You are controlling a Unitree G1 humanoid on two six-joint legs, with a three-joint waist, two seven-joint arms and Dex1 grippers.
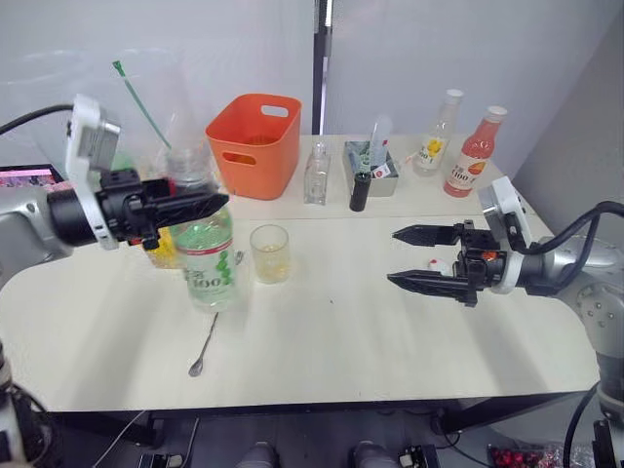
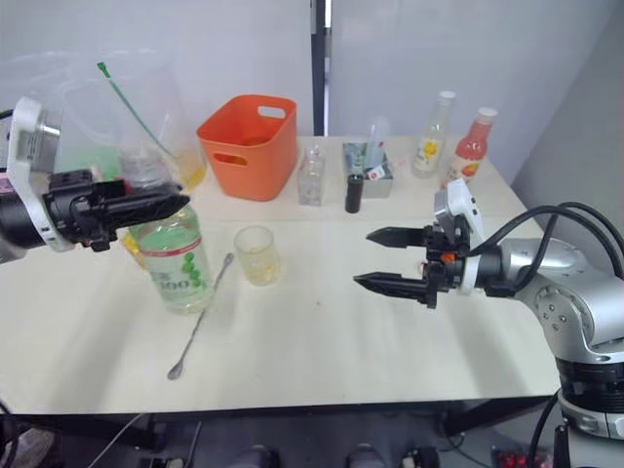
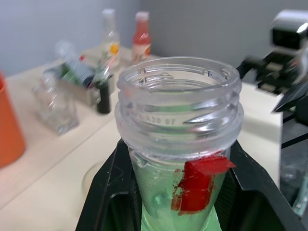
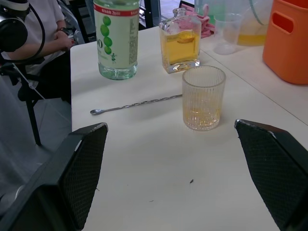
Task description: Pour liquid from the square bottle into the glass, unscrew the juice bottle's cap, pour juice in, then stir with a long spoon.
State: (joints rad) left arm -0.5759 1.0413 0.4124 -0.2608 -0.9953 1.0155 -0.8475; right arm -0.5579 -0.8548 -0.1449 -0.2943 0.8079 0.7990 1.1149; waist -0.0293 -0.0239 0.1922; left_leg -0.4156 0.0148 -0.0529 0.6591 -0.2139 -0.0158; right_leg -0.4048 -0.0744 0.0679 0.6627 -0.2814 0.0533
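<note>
Now, juice bottle (image 1: 211,255): I saw it upright above the table (image 1: 390,341), open-topped, pale liquid inside.
Glass (image 1: 270,253): beside it, a little yellow.
Left gripper (image 1: 190,206): clamped on its neck.
Right gripper (image 1: 414,258): held level, fingers wide apart.

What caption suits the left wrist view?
Left claw grips the uncapped juice bottle just below its threaded neck.

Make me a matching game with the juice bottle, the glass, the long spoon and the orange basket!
Things:
1. juice bottle
2. glass
3. long spoon
4. orange basket

States:
A. lying flat on the table
B. holds a little yellow liquid
C. standing at the back of the table
D. cap off, neck gripped by the left gripper

Pairs: 1-D, 2-B, 3-A, 4-C
</note>
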